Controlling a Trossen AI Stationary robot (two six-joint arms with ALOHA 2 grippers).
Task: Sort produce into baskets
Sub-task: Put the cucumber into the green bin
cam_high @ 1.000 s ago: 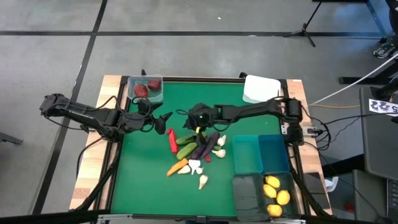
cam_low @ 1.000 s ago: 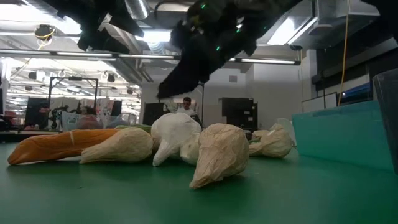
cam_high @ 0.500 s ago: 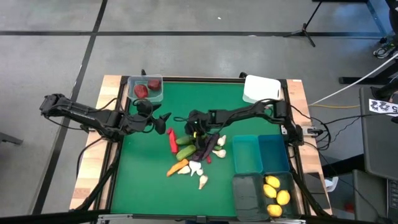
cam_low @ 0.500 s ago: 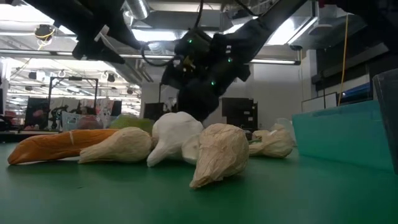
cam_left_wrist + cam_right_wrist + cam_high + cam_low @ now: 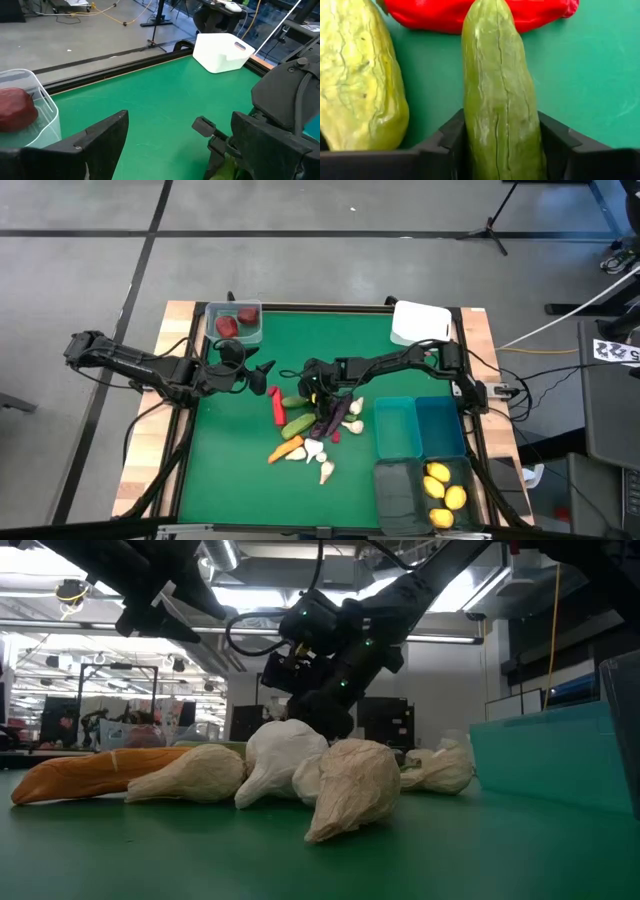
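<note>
R hand (image 5: 308, 390) down in the produce pile, centre of the high view. Its two dark fingers (image 5: 451, 131) sit flank-to-flank on a green, wrinkled toy cucumber (image 5: 499, 95) lying on the green tabletop (image 5: 230, 470); clenched on it.

Handling (judgement): cucumber looks light, plastic, stiff, skin glossy so maybe slippery. Grip across the mid-body, as set up now, seems best; the tapered ends would squirt out.

Neighbours: second, paler green cucumber (image 5: 357, 75) just beside; long red pepper (image 5: 485, 15) touching or nearly touching the gripped one's far tip, may drag on lift.

Room: straight up is free. Teal-blue translucent bins (image 5: 418, 427) at centre-right, open green tabletop between. Clear bin w/ dark red round pieces (image 5: 234, 323) upper left.

L hand (image 5: 258, 373) spread wide, empty, hovering left of the pile, near the R hand; watch clearance.
</note>
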